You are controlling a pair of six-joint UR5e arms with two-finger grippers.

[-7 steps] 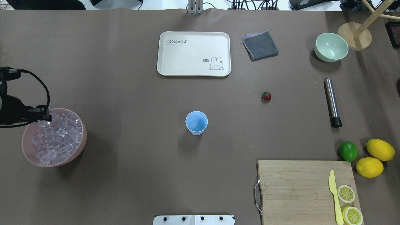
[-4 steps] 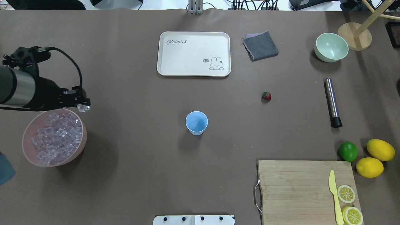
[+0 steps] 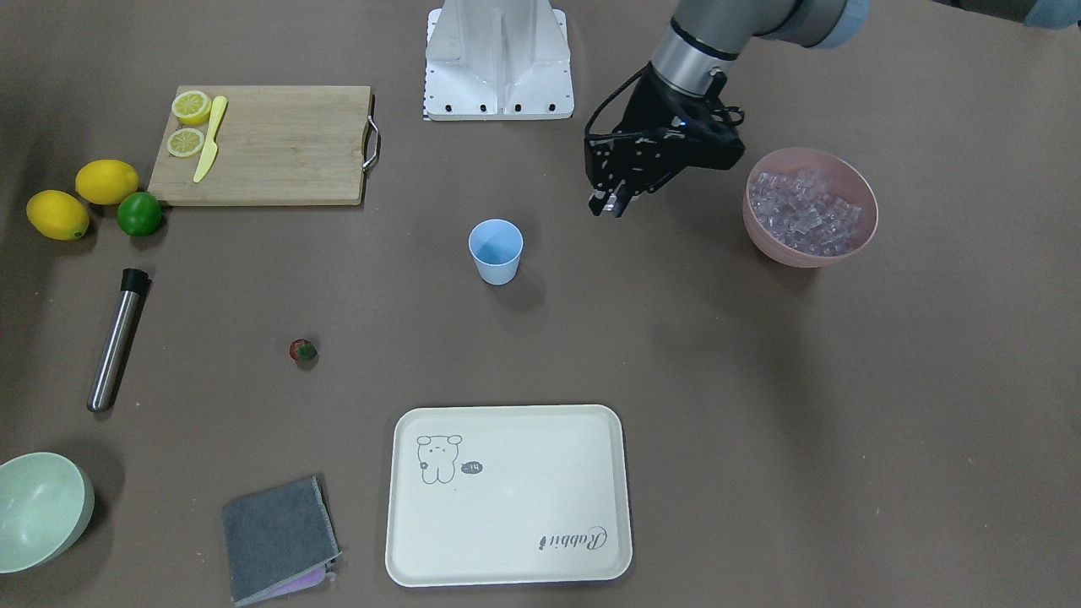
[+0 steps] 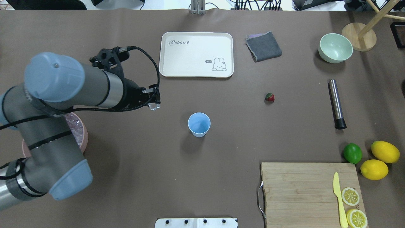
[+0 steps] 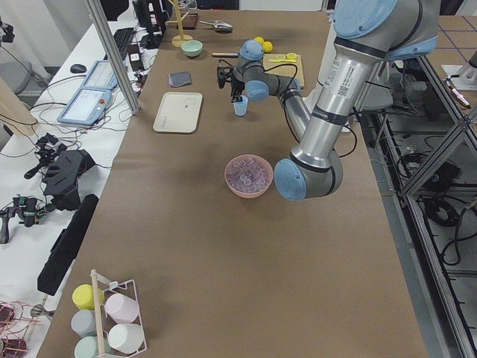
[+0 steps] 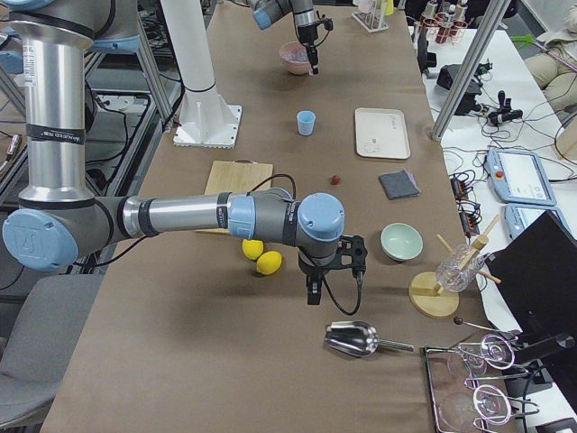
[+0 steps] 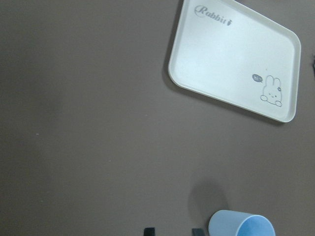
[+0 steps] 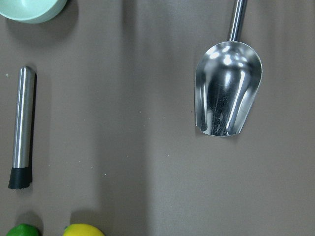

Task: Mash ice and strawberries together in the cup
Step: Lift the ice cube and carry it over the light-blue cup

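Two arms share this tabletop (image 4: pixel 126 190), but only the left arm (image 4: pixel 95 85) is in play. Your right arm (image 6: pixel 180 216) hangs well off to the right, and its end effector (image 6: pixel 313 293) is wide apart. The pink bowl (image 3: pixel 781 251) of ice (image 3: pixel 806 211) sits on the left arm's outer side. The cup (image 4: pixel 199 124) stands upright mid-tabletop and looks empty. The left end effector (image 4: pixel 154 103) hovers raised between bowl and cup. The strawberry (image 4: pixel 269 97) lies on the tabletop farther right, well apart from the cup. Smallest is the single ice cube (image 4: pixel 154 107), clamped in that left end effector. The cup lies to its right, near but not beneath it, so you should carry rightward before releasing.
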